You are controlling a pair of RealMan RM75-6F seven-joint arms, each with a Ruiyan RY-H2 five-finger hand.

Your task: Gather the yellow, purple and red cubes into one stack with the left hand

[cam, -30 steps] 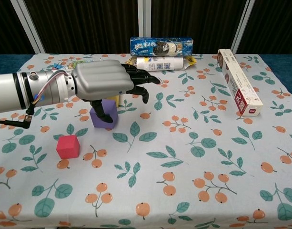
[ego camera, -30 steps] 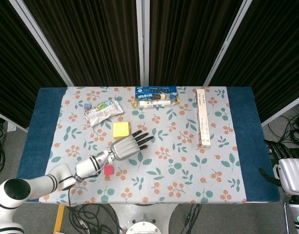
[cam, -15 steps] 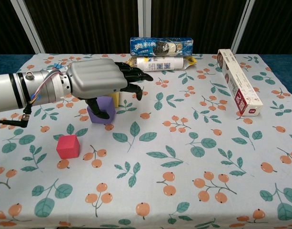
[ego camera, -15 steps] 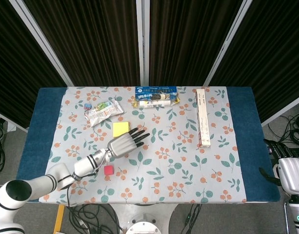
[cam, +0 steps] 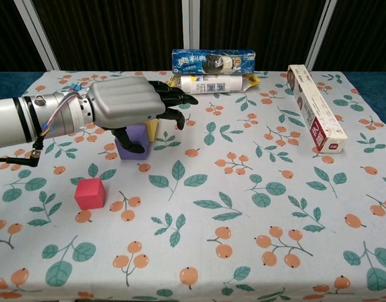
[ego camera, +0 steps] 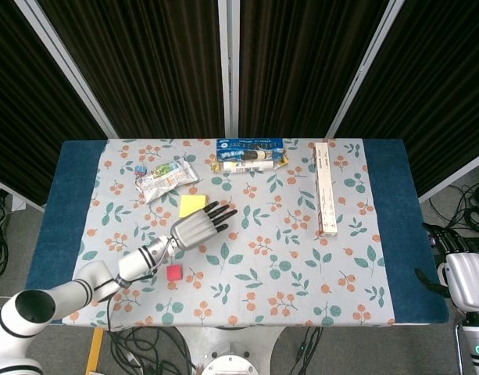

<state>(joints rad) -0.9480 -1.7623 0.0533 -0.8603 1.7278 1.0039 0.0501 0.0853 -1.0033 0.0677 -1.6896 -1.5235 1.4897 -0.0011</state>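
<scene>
My left hand (cam: pixel 126 107) hovers over the left middle of the table and pushes the purple cube (cam: pixel 135 142), with the thumb down its front face. The cube stands under the palm, close in front of the yellow cube (cam: pixel 152 129), which lies on the cloth just behind it. From the head view the left hand (ego camera: pixel 194 228) hides the purple cube, and the yellow cube (ego camera: pixel 191 205) shows behind the palm. Nearer the front edge, the red cube (cam: pixel 90 192) sits alone, also seen as the red cube (ego camera: pixel 174 273). My right hand (ego camera: pixel 467 281) hangs off the table's right side.
A blue cookie pack (cam: pixel 213 61) and a white tube-shaped pack (cam: pixel 211 83) lie at the back centre. A long white box (cam: pixel 315 107) lies at the right. A snack bag (ego camera: pixel 167 178) and a small blue clip (ego camera: pixel 140 169) sit at the back left.
My left hand has pushed the purple cube back toward the yellow cube. The red cube and the right hand have not moved.
</scene>
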